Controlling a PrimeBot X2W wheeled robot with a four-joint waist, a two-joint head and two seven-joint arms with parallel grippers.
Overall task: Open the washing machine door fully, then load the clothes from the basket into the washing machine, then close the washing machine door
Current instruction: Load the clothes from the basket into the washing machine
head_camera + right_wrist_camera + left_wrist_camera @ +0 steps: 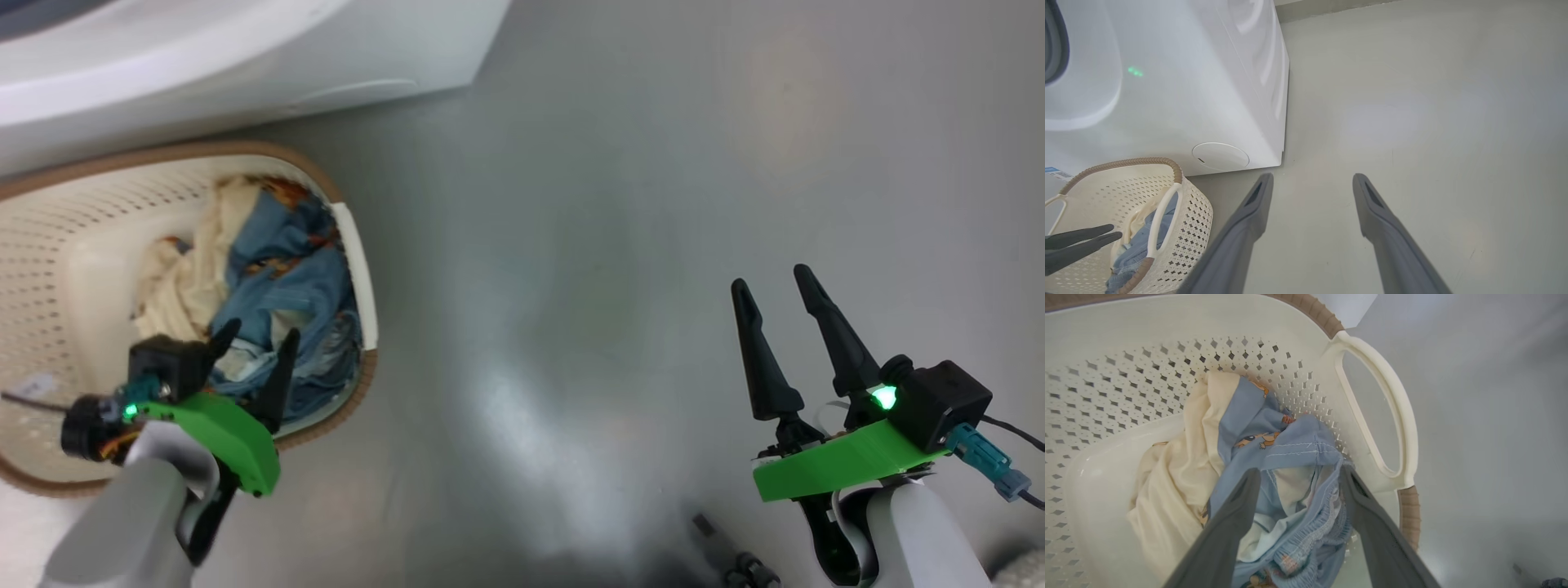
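While its two dark fingers stand wide apart, the left end effector (1299,471) hangs inside the basket (49,245), its tips on either side of a bunched blue fold of the clothes (1290,449). Nothing is clamped between them, and whether the tips touch the fabric cannot be told. The clothes lie heaped at the end of the basket next to a white handle (1396,416). Light blue cloth with orange marks lies nearest that handle, and a cream cloth (1180,469) is beside it, toward the basket's middle. The basket, perforated cream plastic with a brown rim, stands on the grey floor (612,204) just in front of the washing machine (1188,81). Low on the machine's white front, a round cover (1220,156) sits near the corner and a blue sticker (1055,173) shows past the basket's rim. The right end effector (771,278) is spread just as wide, grips nothing, and is poised over the floor well apart from the basket, on the robot's right.
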